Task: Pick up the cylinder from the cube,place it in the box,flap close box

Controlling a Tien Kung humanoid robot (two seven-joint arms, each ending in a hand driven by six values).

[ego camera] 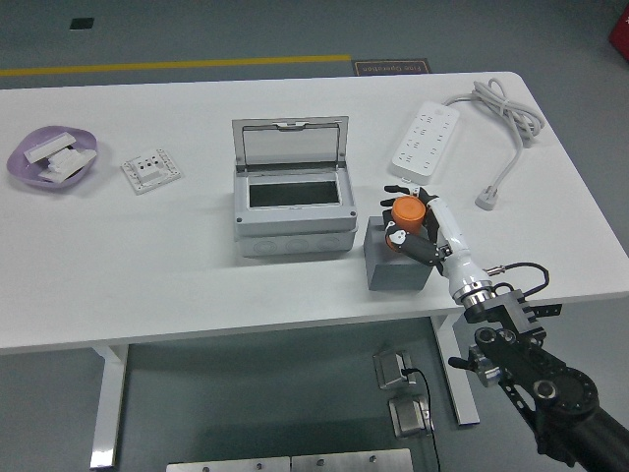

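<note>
A grey-green floor with a yellow line [177, 65] runs behind a white desk [197, 265]. Near the desk's middle stands a grey junction box [293, 210], its hinged lid [290, 141] standing up at the back and the inside open. Just to its right sits a dark grey cube [396, 267], near the desk's front edge. The orange cylinder [408, 212] is at the cube's top, and the right hand [421, 228], coming in from the lower right, has its fingers [397, 189] wrapped around it; whether the cylinder is touching the cube or just above it cannot be told. At the far left lies a purple dish [51, 157] holding white parts, with a white socket plate [150, 169] beside it. A white power strip [425, 136] with its coiled cable [503, 113] lies at the far right.
</note>
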